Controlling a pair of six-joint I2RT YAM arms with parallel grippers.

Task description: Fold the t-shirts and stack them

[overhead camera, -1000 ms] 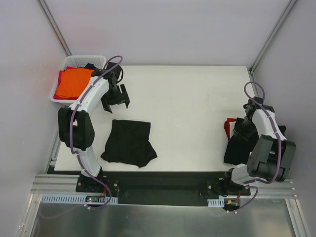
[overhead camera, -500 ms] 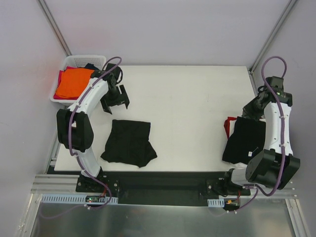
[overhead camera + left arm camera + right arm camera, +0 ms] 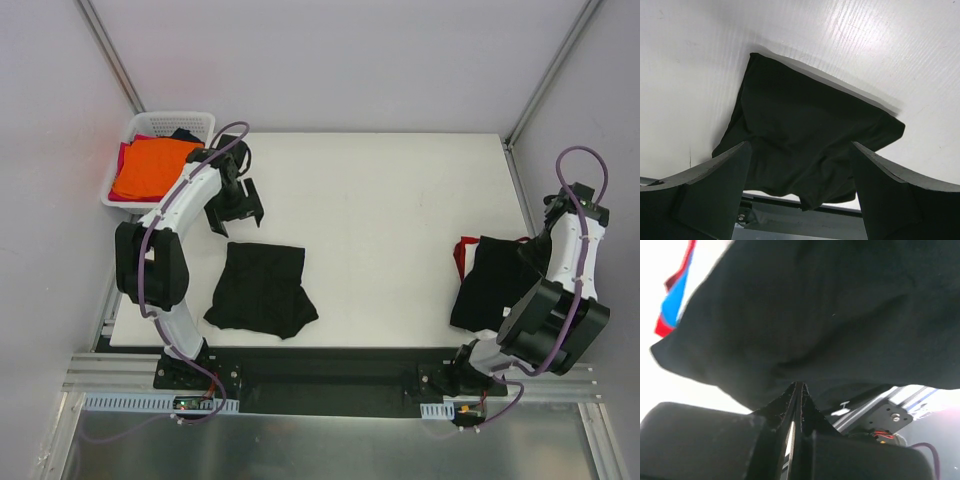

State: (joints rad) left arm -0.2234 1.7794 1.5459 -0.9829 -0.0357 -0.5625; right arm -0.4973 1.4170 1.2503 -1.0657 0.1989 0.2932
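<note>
**Task items.** The crumpled black cloth t-shirt (image 3: pixel 262 290) lies on the white table (image 3: pixel 400 190) at the left front. Its near hem stops just short of the front edge, and its left side is near the left edge. Bare table runs from its right side across the middle and back to the far edge.

At the right front, a second black t-shirt (image 3: pixel 492 285) rests on a red t-shirt (image 3: pixel 461 256). Only a strip of the red one shows, at the pile's left side. The pile extends close to the right edge.

**Grippers.** The left gripper (image 3: pixel 235 207) hangs over bare table just beyond the first shirt's far edge. Its fingers are spread wide and hold nothing. The right arm stands over the right edge of the table.

**Surroundings.** At the far left corner, a white plastic lattice basket (image 3: pixel 190 120) holds a folded orange t-shirt (image 3: pixel 150 165) on top of red and dark cloth.

**View differences.**
- **Left wrist view:** The spread fingers frame the black cloth t-shirt (image 3: pixel 805 130) and are clear of it. The shirt's folds show here, along with a dark rail (image 3: pixel 790 210) below the front edge.
- **Right wrist view:** The right gripper (image 3: pixel 797 390) has its fingers pressed together, with the tips at the black cloth. Whether cloth is caught between them cannot be told. A blue patch (image 3: pixel 675 300) shows beside the red edge, which the top view does not show.
- **Top view:** The right gripper cannot be made out against the black cloth.
</note>
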